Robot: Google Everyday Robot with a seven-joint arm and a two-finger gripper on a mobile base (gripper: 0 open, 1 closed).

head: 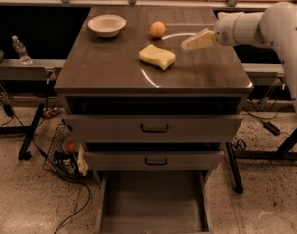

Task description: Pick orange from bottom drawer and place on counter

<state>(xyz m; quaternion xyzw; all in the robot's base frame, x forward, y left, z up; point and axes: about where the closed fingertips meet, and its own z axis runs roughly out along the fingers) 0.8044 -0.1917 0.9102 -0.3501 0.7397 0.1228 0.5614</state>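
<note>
The orange point(157, 29) sits on the counter point(109, 62) near its far edge, right of the white bowl and behind the yellow sponge point(157, 56). My gripper point(192, 43) hangs just above the counter, to the right of the orange and apart from it, with nothing in it. The bottom drawer point(153, 204) is pulled out below the cabinet and its grey floor is bare.
A white bowl point(106, 24) stands at the counter's far left. Two wider drawers with black handles point(154, 127) are closed. A wire basket point(65, 152) with a reddish round thing and cables lies on the floor at the left. A plastic bottle point(20, 50) stands on the left shelf.
</note>
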